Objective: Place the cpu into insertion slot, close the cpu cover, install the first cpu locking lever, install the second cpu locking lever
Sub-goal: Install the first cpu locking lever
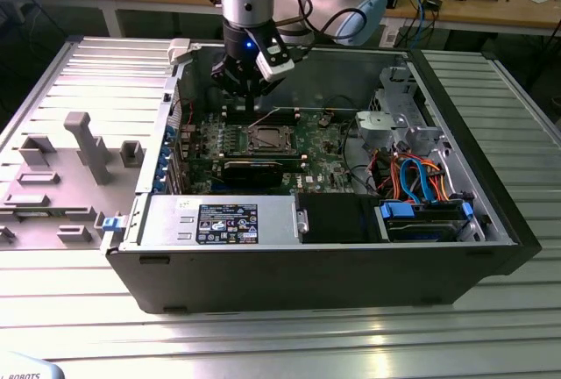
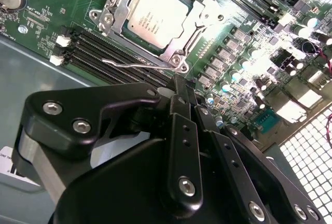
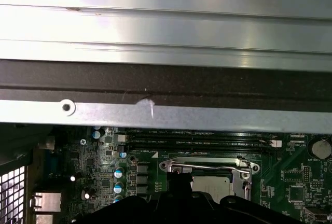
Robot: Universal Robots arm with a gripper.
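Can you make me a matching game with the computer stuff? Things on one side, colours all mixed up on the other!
Things:
1 cpu
2 motherboard
3 pincer
4 cables

Colours:
A black
B blue and orange
C silvery grey
D green

Pairs: 1-C, 2-D, 3-A, 4-B

Grey cpu (image 2: pixel 155 17), silvery cpu cover (image 2: pixel 113 12), green motherboard (image 2: pixel 44 24).

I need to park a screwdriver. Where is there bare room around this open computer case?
Bare slatted table lies in front of the computer case and beside it at the exterior view's right. Inside is crowded: the gripper hangs over the motherboard, with cables alongside. The grey tray at the exterior view's left carries blocks.
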